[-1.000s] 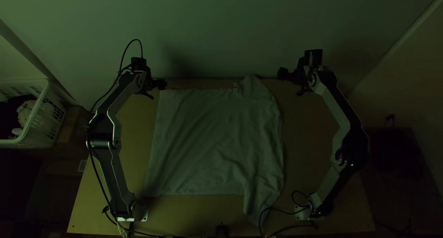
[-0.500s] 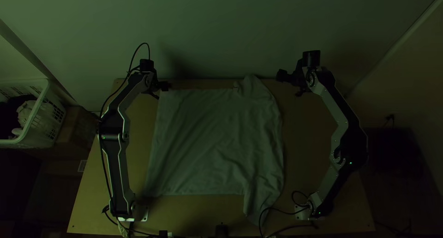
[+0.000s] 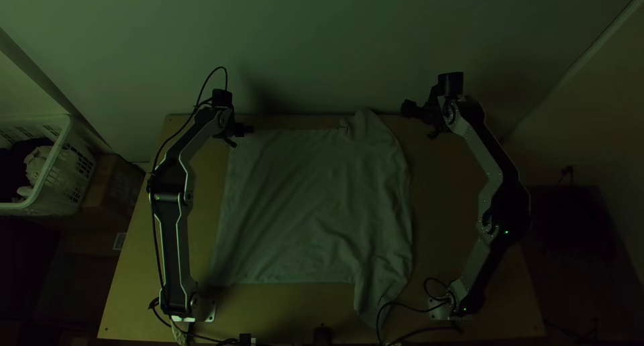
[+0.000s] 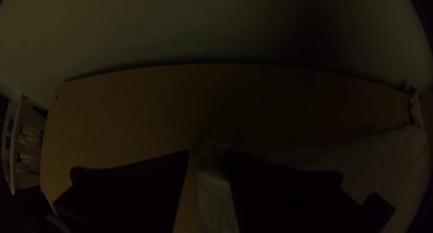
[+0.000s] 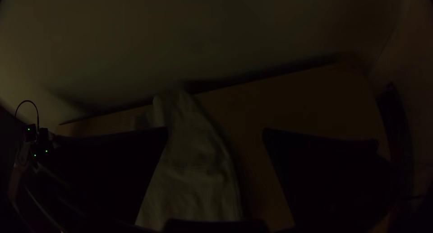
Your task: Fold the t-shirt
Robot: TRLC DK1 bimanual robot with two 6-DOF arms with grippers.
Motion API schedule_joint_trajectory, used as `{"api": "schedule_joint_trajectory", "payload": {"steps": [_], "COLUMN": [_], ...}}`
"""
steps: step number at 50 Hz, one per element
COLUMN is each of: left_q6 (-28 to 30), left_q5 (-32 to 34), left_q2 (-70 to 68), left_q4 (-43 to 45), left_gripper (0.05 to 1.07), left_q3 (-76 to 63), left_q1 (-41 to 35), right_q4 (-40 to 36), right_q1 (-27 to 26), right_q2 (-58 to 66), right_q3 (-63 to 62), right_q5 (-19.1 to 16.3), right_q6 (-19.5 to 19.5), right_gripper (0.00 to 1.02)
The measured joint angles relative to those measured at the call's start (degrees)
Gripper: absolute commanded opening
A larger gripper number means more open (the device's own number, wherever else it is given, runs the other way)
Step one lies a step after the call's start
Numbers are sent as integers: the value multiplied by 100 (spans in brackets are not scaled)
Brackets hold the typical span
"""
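The t-shirt point(image 3: 315, 205) lies spread across the middle of the table point(image 3: 456, 185), its body mostly flat with a few soft creases. On its right side the cloth is more rumpled: one narrow part reaches up to the table's far edge, another runs down close to the near edge, where a black cable point(image 3: 380, 312) passes beside it. The left gripper point(image 3: 243, 137) is at the shirt's far left corner, near the far edge; its fingers stand apart with a narrow gap, grasping nothing, though whether they touch the cloth I cannot tell. The right gripper point(image 3: 419, 121) is near the far edge, to the right of the shirt's upper part, its fingers wide apart and empty. The arms' bases stand towards the table's near left and near right corners. Past the left edge are a brown box point(image 3: 117, 185) and a white basket point(image 3: 57, 165) with cloth point(image 3: 38, 161) inside. A pale wall point(image 3: 302, 44) rises behind the far edge.
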Motion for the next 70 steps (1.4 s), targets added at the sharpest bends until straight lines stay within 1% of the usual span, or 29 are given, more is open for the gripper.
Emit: {"api": "schedule_joint_trajectory", "payload": {"steps": [11,15,18,20,22,25,29,31,37,42,49,52,60,62,68,69,70], "left_q6": [-2,-4,-7,-7,-7,-4,-4,-7,-28,-48,-50,-48,-50,-50,-50,-50,-50], "left_q5": [-24,-22,-24,-24,-24,-22,-24,-22,-22,-22,-22,-22,-20,-20,-20,-20,-20], "left_q2": [0,0,0,0,0,0,0,0,-2,-13,-35,-48,-87,-92,-120,-122,-129], "left_q4": [0,0,0,0,0,0,0,0,0,-2,-4,-13,-46,-46,-48,-48,-48], "left_gripper": [8,8,8,8,8,8,8,8,8,8,8,8,8,8,8,8,8], "left_q3": [0,0,0,2,2,2,2,2,2,2,2,2,2,2,2,2,2], "left_q1": [-66,-66,-66,-66,-66,-66,-66,-66,-63,-63,-63,-57,-35,-31,-31,-31,-28], "right_q4": [-551,-833,-907,-942,-960,-986,-986,-988,-994,-1143,-1172,-1176,-1185,-1224,-1287,-1287,-1287], "right_q1": [9,26,50,70,103,146,212,232,289,317,328,352,433,455,511,516,520], "right_q2": [535,807,981,1093,1182,1340,1543,1648,1974,2256,2426,2470,2581,2614,2719,2736,2747], "right_q3": [575,811,909,953,986,1097,1290,1370,1692,2000,2107,2146,2188,2188,2267,2291,2304], "right_q5": [0,2,2,2,4,9,22,24,83,129,179,240,367,367,516,518,518], "right_q6": [151,168,195,197,199,201,216,216,216,219,216,219,219,221,221,221,221], "right_gripper": [93,92,91,86,85,80,65,61,60,60,60,56,55,52,51,46,39]}}
